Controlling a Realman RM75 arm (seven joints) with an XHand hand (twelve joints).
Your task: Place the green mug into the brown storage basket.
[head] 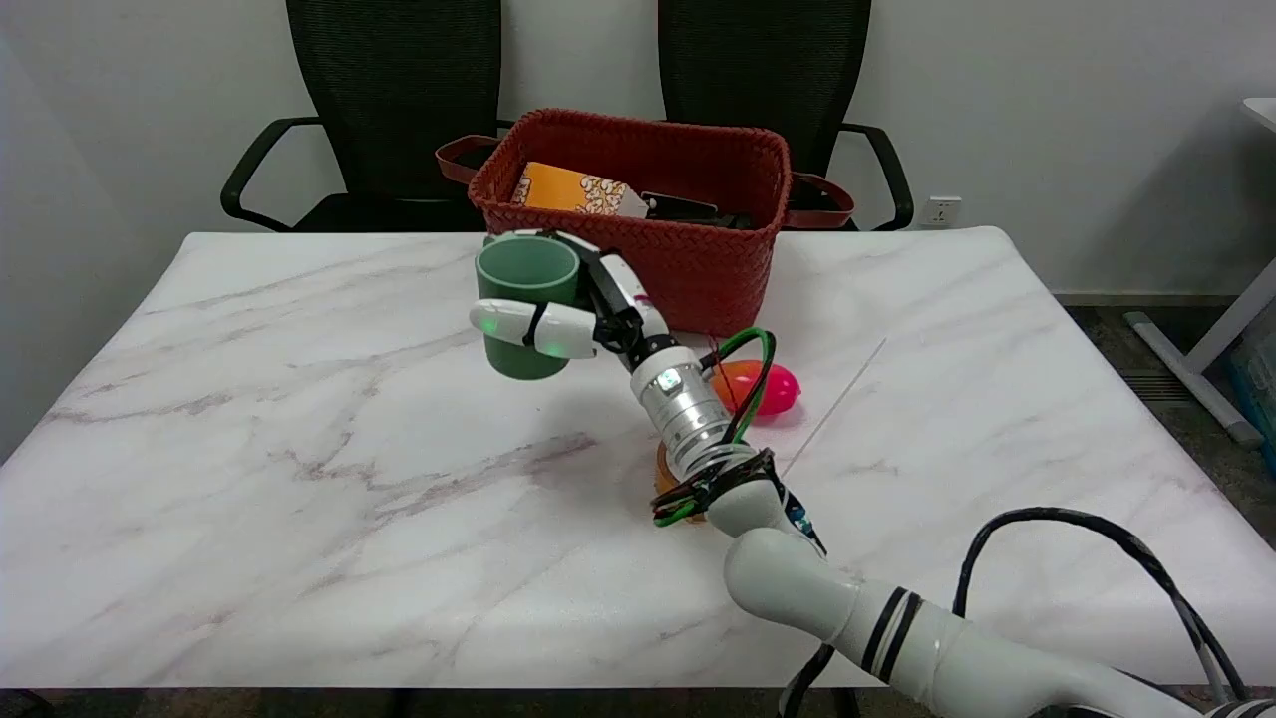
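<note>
left of the brown basket (pixel 698 269) the worktop (pixel 299 449) lies bare; inside the basket an orange box (pixel 573 189) and a dark thing (pixel 678 207); before it, an orange-pink egg (pixel 763 389).

A big white table (pixel 299 479) with grey marble lines fills most of the view. A pink and orange egg-shaped toy (pixel 773 389) lies on the table, near its middle. Just beside the toy, a thin white strip sticks out from the robot's wrist over the table. Behind the table stand two black chairs (pixel 394 100), side by side. Behind the table on the far right, a white socket (pixel 941 210) sits low on the wall.
</note>
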